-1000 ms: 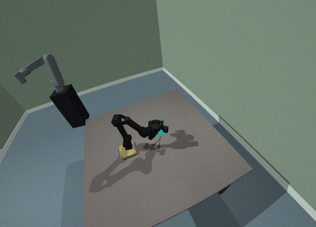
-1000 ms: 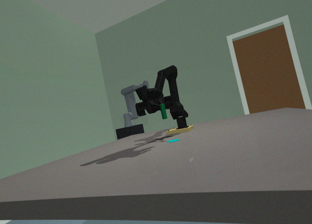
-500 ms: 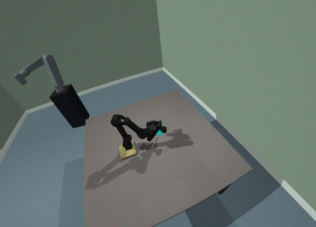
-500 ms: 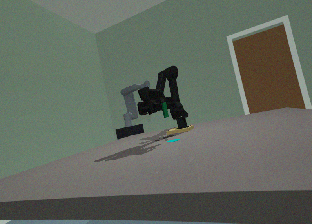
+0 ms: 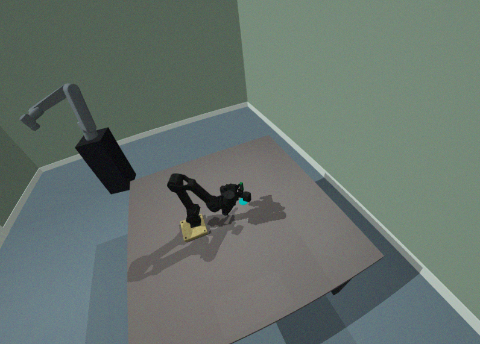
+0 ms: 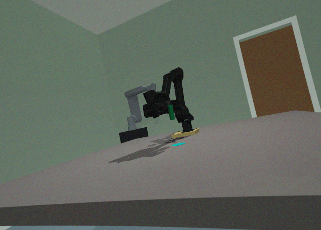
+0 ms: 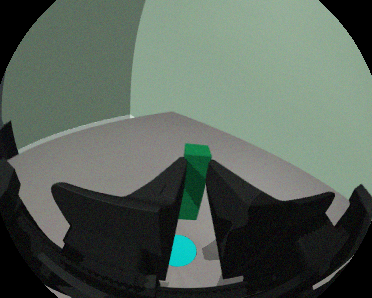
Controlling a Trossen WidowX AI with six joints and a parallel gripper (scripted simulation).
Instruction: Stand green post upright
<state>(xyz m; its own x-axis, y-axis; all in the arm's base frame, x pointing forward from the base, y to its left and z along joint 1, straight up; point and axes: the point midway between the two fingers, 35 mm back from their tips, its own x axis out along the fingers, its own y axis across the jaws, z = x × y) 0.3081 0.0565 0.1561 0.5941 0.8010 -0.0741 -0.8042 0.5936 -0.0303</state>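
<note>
The green post point(image 6: 171, 112) point(image 7: 194, 187) point(image 5: 241, 184) is held in the air, close to upright in the exterior view, with its lower end well above the table. My gripper point(image 7: 195, 164) point(image 6: 169, 105) is shut on the post near its upper end. The cyan circle point(image 6: 178, 144) point(image 5: 243, 201) point(image 7: 184, 251) lies flat on the table below. In the wrist view it shows between the fingers, beneath the post's lower end, partly covered by the left finger. In the top view my arm hides most of the post.
The brown-grey table point(image 5: 271, 262) point(image 6: 233, 170) carries my arm's yellow base plate point(image 5: 195, 234) point(image 6: 184, 134). A grey arm point(image 5: 81, 107) point(image 6: 134, 108) on a black pedestal point(image 5: 106, 162) point(image 6: 133, 135) stands beyond the table's edge. Shadows of my arm lie across the table.
</note>
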